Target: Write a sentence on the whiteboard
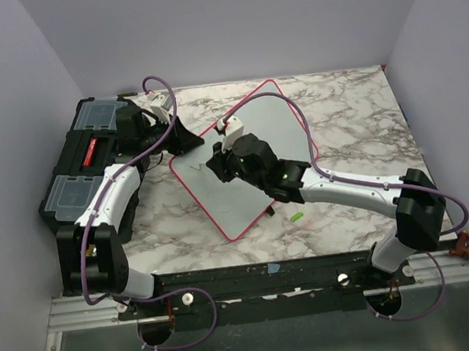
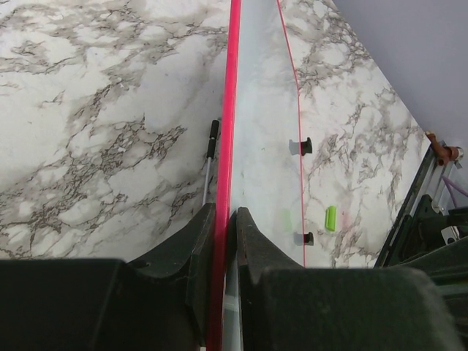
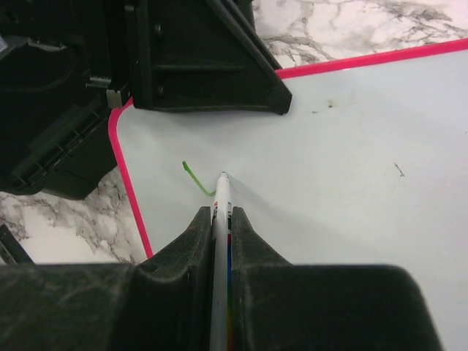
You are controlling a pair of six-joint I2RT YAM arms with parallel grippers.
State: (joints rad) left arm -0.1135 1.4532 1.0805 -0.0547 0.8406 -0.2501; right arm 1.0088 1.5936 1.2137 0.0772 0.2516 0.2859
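As seen from above, a flat white whiteboard with red-pink rim [image 1: 284,123] sits under the right claw [image 1: 216,165]. Left wrist: the left claw [image 2: 225,216] pinches the board's rim. Right wrist: the right claw pinches a slim white marker [image 3: 222,191], its tip beside a short green stroke [image 3: 194,177].

Whiteboard [image 2: 259,131] edge tight between jaws

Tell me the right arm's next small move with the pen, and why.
Probably drag the marker onward across the whiteboard: only one short green stroke exists, the tip sits by its end, and the left gripper clamps the rim.
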